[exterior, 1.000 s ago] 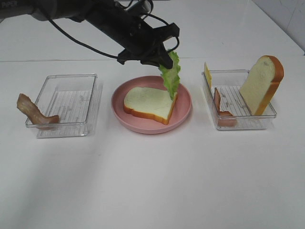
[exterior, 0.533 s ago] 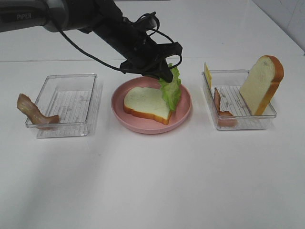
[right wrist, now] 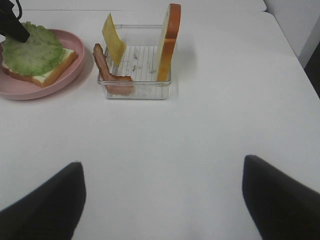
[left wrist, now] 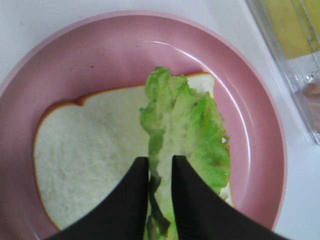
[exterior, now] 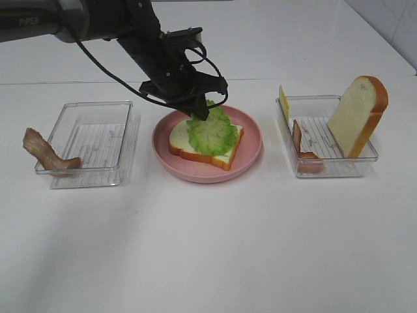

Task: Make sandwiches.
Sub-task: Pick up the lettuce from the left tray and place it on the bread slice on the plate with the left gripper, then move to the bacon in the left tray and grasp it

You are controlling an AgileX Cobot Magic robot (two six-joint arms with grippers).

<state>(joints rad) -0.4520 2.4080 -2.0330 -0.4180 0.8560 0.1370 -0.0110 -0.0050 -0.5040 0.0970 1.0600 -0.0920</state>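
From the high camera: the left gripper [exterior: 199,112] hovers low over the pink plate [exterior: 251,149], where a lettuce leaf [exterior: 212,134] lies spread on a bread slice [exterior: 177,140]. We judge this to be the laying of the first filling. The right-hand clear tray [exterior: 332,171] holds what is left to stack: a bacon strip [exterior: 298,140], a cheese square [exterior: 284,101] and a second bread slice [exterior: 357,114] leaning upright. Another bacon strip [exterior: 45,153] hangs over the edge of the left clear tray [exterior: 91,140].

From the left wrist: the dark fingers [left wrist: 131,200] stand close together with the leaf's stalk end between them. Whether they are pinching it or only flanking it, we cannot tell. The leaf [left wrist: 185,125] is frilled, bright green and thin (floppy, by the look of it), and it covers one side of the white, orange-crusted slice [left wrist: 90,145].

From the right wrist: the right gripper [right wrist: 161,162] hangs over bare table [right wrist: 210,130] with its fingers spread wide and nothing between them, well apart from the tray.

The next move, as we read it, is a clean letting-go and a straight lift, so that the leaf is not dragged off the bread. After that comes the bacon or the cheese.
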